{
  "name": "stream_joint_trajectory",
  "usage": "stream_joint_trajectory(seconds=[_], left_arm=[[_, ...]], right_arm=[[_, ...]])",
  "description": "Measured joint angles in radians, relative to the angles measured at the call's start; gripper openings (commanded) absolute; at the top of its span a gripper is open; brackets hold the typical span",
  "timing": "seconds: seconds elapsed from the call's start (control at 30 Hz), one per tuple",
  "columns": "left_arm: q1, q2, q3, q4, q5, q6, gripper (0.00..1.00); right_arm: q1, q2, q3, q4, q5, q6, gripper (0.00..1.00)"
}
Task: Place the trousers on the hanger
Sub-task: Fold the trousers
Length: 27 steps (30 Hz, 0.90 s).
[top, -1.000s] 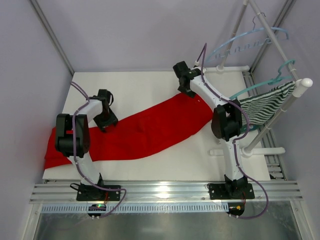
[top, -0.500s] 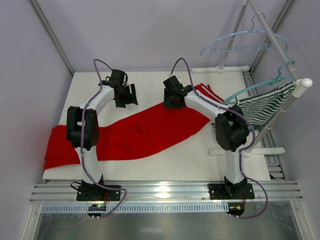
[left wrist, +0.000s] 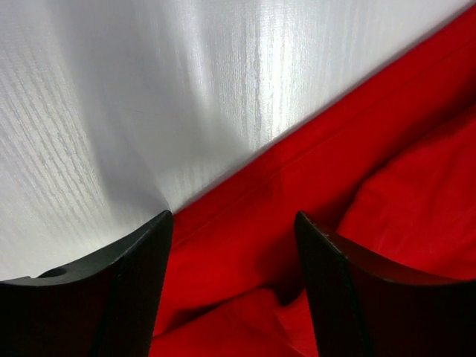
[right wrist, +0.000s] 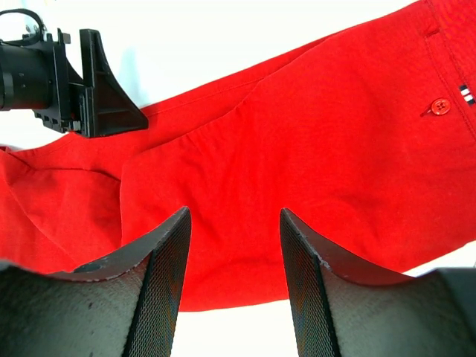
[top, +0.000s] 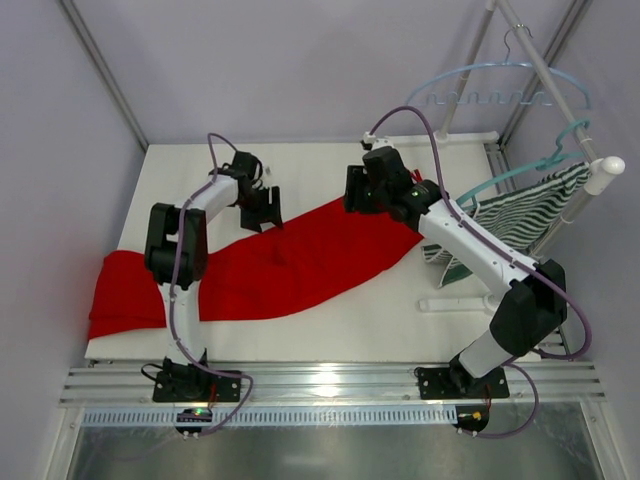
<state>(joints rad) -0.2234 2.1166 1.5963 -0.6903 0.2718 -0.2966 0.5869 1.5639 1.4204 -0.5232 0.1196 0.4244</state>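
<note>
While the trousers (top: 290,255) lay spread diagonally across the white table (top: 300,165), one leg end reaching its left edge, the left gripper (top: 262,208) was poised over their far edge, jaws parted and holding nothing. The right gripper (top: 355,190) hovered above the waist end, jaws likewise apart and empty. The hanger (top: 500,85) hung on the rack rod (top: 545,70) at upper right, well apart from the cloth.

Both arms moved.
The left arm (top: 210,196) reached up to the top edge of the trousers (top: 290,262); the right arm (top: 470,246) swung its elbow out to the lower right.
</note>
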Motion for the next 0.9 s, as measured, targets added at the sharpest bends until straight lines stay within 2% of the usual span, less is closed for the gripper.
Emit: stream_joint_trajectory(seconds=[0.2, 0.23, 0.3, 0.4, 0.57, 0.77, 0.87, 0.9], left_arm=[[0.003, -0.003, -0.016, 0.006, -0.043, -0.011, 0.42], [0.002, -0.004, -0.019, 0.005, -0.061, -0.014, 0.31], [-0.003, -0.005, -0.021, -0.01, -0.14, -0.031, 0.21], [-0.017, -0.019, -0.039, -0.026, -0.263, -0.065, 0.01], [-0.011, -0.078, -0.122, -0.032, -0.363, -0.123, 0.0], [0.015, -0.164, -0.239, -0.041, -0.433, -0.202, 0.0], [0.023, -0.22, -0.316, -0.046, -0.44, -0.231, 0.29], [0.023, -0.234, -0.333, -0.05, -0.445, -0.238, 0.47]], right_arm=[[0.0, 0.0, -0.007, -0.021, 0.01, 0.005, 0.54], [0.0, 0.0, -0.007, -0.025, 0.012, 0.01, 0.54], [0.0, 0.0, -0.007, -0.03, 0.014, 0.02, 0.54], [0.005, 0.0, -0.007, -0.034, 0.019, 0.031, 0.54], [0.023, 0.042, 0.042, -0.072, 0.068, 0.086, 0.54], [0.039, 0.288, 0.321, -0.234, 0.224, 0.292, 0.54], [0.04, 0.446, 0.468, -0.296, 0.277, 0.372, 0.54], [0.04, 0.487, 0.505, -0.315, 0.288, 0.388, 0.54]])
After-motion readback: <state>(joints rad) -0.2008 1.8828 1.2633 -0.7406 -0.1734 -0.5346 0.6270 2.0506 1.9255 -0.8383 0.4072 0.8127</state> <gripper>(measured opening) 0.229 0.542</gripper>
